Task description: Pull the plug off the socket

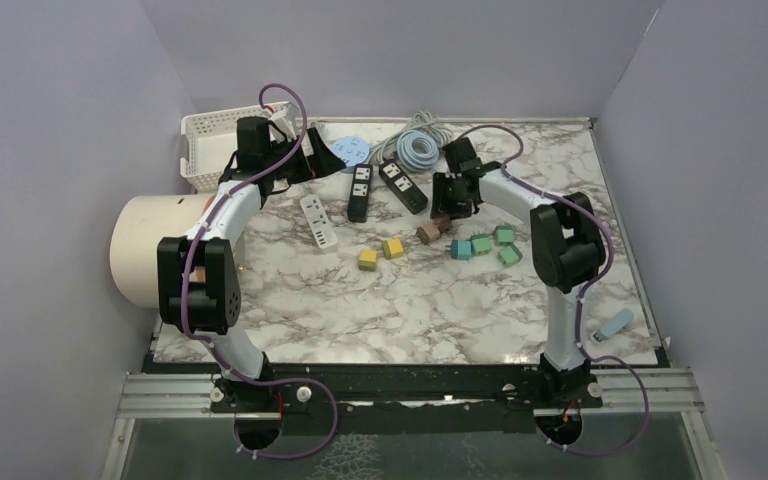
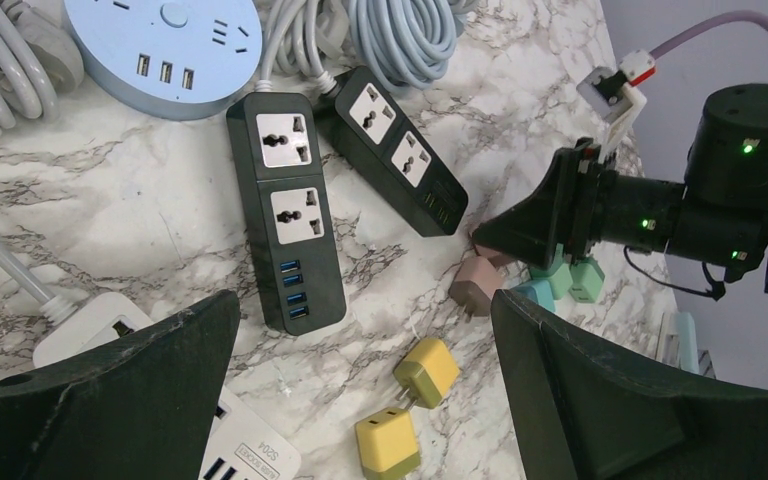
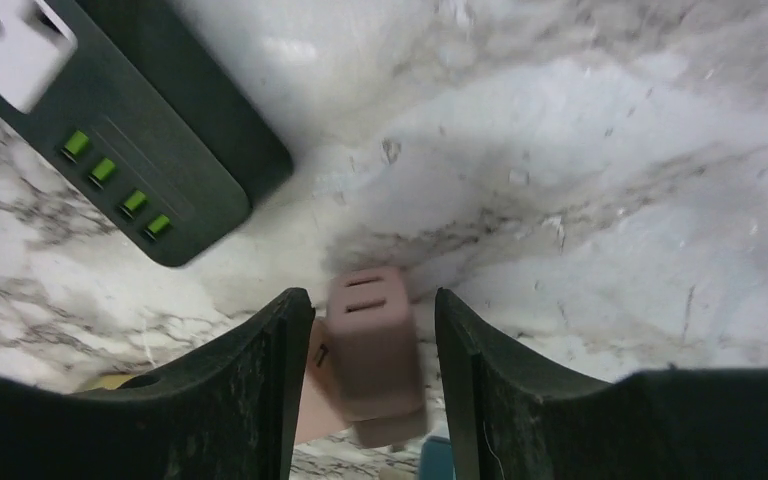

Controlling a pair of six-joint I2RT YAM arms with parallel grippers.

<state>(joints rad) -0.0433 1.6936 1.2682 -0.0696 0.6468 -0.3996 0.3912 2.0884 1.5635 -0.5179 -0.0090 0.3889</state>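
Mauve plug (image 3: 375, 350) lies unplugged, just beside the black socket strip (image 3: 150, 150), not touching

Enclosure, three plain walls, pale lavender: back wall (image 1: 390, 50), left wall (image 1: 50, 150), right wall (image 1: 720, 150). All matte and unmarked. The surface (image 1: 410, 310) is white marble-pattern with grey veining. A black strip (image 1: 400, 370) runs along its near edge. In front of that is a silver aluminium rail (image 1: 160, 395), slotted, showing at the left and right with a dark gap between. Below the rail, dark mottled flooring (image 1: 410, 455). Light is even and diffuse, shadows soft.
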